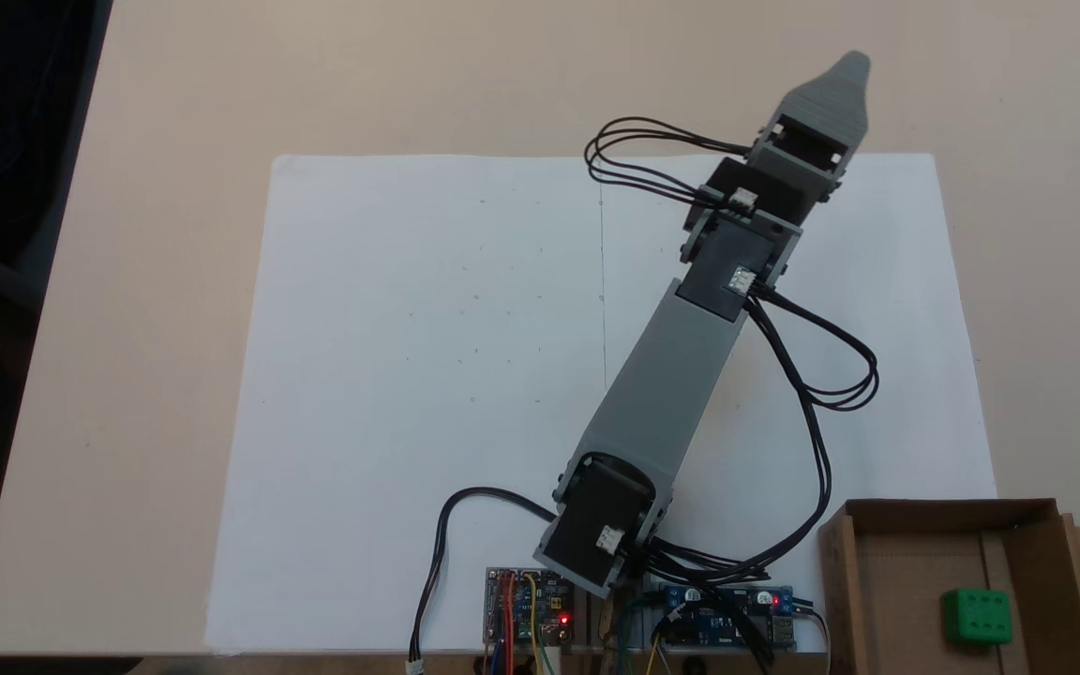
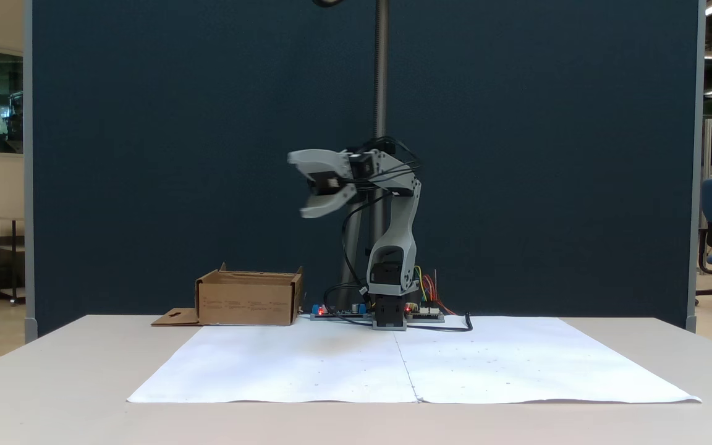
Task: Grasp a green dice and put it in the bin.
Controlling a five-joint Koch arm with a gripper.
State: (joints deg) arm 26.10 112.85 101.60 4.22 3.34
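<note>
Green dice [image 1: 976, 616] lying inside the bin [image 1: 887, 581], end effector [image 2: 303, 186] raised well above and apart from the bin, jaws partly open, holding nothing, white paper sheet [image 2: 306, 364] beside the bin on the counter [image 2: 53, 383]

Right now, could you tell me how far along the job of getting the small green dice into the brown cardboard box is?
It looks done: the small bright green dice lies on the floor of the brown corrugated cardboard box. Nothing is in hand; the grey gripper is raised above the white paper sheet, away from the box, jaws apart and empty. No other dice lies on the sheet, so at most the arm's return is left.
</note>
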